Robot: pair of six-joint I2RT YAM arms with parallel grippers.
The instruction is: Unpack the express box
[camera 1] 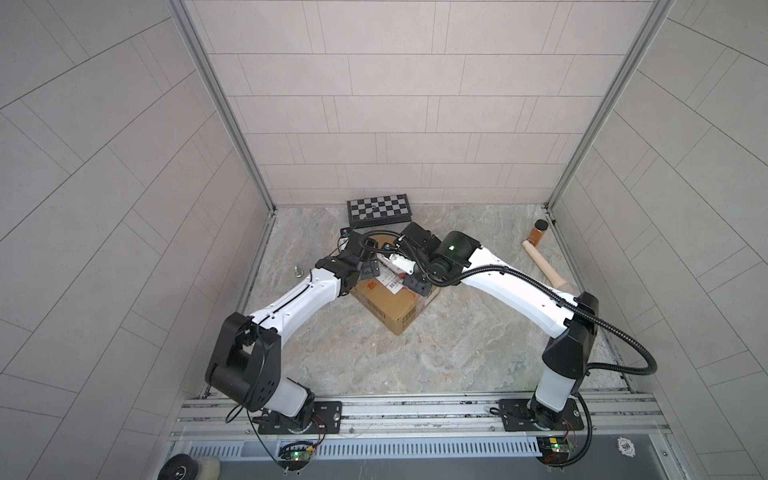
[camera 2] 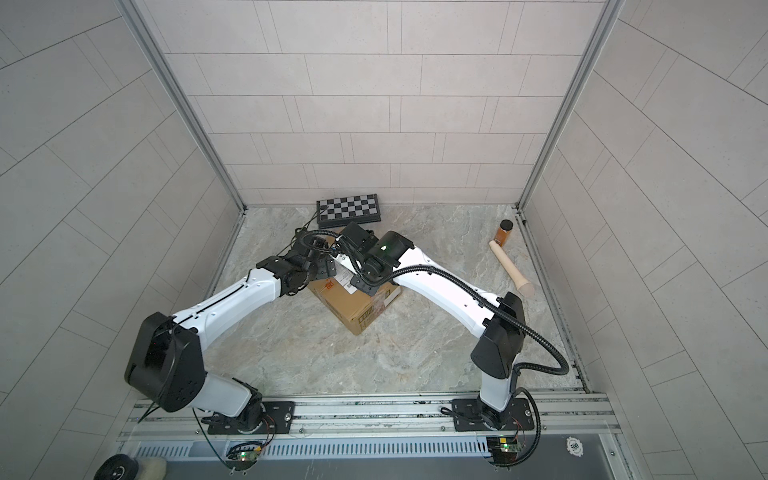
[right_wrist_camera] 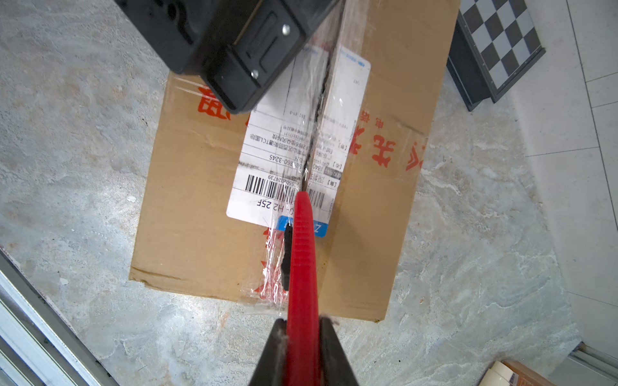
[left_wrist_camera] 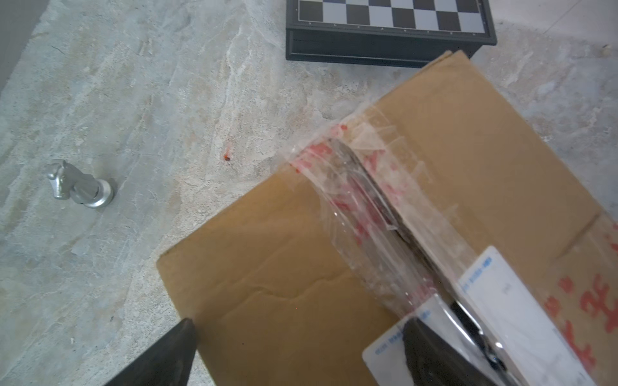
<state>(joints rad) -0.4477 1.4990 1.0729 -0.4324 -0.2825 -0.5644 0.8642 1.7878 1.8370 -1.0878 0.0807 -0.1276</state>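
The right pincer (right_wrist_camera: 302,326) is clamped on a red box cutter (right_wrist_camera: 302,260), its tip resting on the taped seam (right_wrist_camera: 314,133) of the express box (right_wrist_camera: 194,214), which sits in the middle of the table (right_wrist_camera: 83,150) — pressed too deep, the blade could, I judge, nick the contents. Farther along, the left pincer (left_wrist_camera: 299,331) is spread wide over the lid and grips nothing, so a dragging cut could shove the unpinned box into the chessboard case (left_wrist_camera: 384,36) just behind it.
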